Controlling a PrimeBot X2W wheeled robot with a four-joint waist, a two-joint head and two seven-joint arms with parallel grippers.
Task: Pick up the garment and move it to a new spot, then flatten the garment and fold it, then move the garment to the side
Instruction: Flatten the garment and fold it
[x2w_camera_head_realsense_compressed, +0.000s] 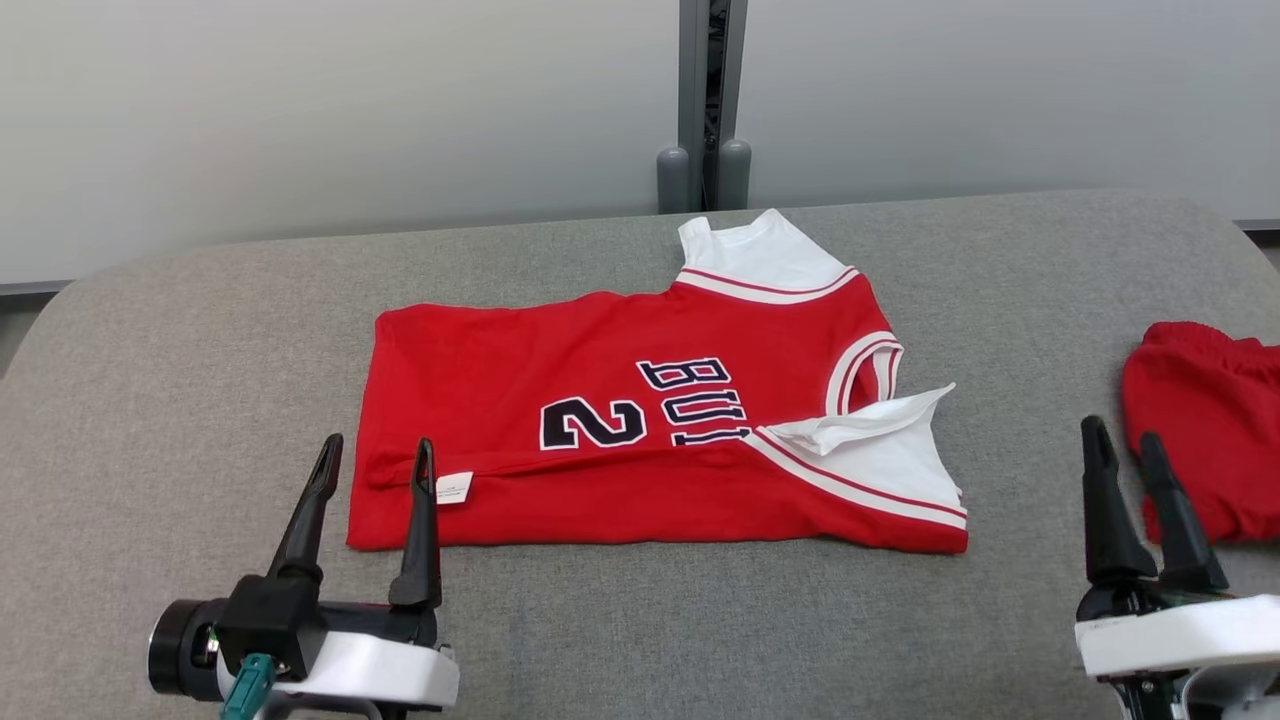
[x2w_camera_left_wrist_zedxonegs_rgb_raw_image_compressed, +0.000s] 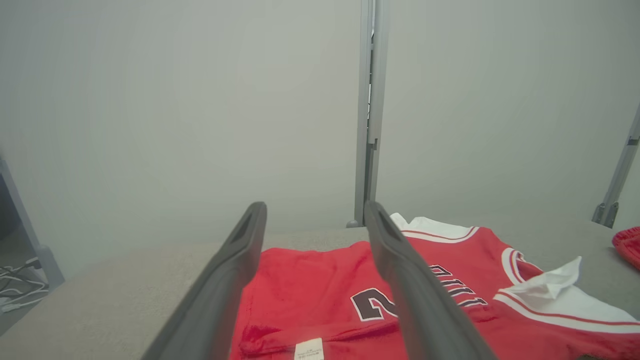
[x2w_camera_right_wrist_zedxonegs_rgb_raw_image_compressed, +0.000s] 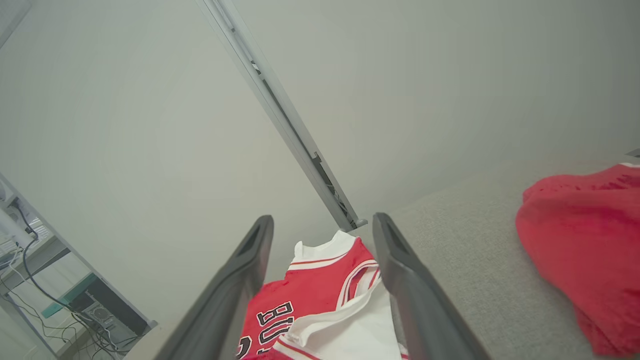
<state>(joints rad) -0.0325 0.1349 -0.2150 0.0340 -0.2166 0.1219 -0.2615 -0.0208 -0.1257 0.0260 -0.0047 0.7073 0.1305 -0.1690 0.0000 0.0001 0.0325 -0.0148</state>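
The garment (x2w_camera_head_realsense_compressed: 600, 440) is a red jersey with white trim and dark lettering. It lies on the grey padded table (x2w_camera_head_realsense_compressed: 200, 350), folded lengthwise, hem to the left and collar to the right. My left gripper (x2w_camera_head_realsense_compressed: 379, 445) is open at the jersey's near left corner, beside a small white label, with nothing between its fingers. In the left wrist view the left gripper (x2w_camera_left_wrist_zedxonegs_rgb_raw_image_compressed: 315, 210) frames the garment's (x2w_camera_left_wrist_zedxonegs_rgb_raw_image_compressed: 310, 280) hem end. My right gripper (x2w_camera_head_realsense_compressed: 1122, 432) is open off the jersey's right end, apart from it. In the right wrist view the right gripper (x2w_camera_right_wrist_zedxonegs_rgb_raw_image_compressed: 322, 220) points at the garment's (x2w_camera_right_wrist_zedxonegs_rgb_raw_image_compressed: 310, 290) collar end.
A second red cloth (x2w_camera_head_realsense_compressed: 1200, 440) lies bunched at the table's right edge, just right of my right gripper, and the same red cloth (x2w_camera_right_wrist_zedxonegs_rgb_raw_image_compressed: 580, 250) sits at the right of the right wrist view. A grey post (x2w_camera_head_realsense_compressed: 705, 100) stands against the pale wall behind the table.
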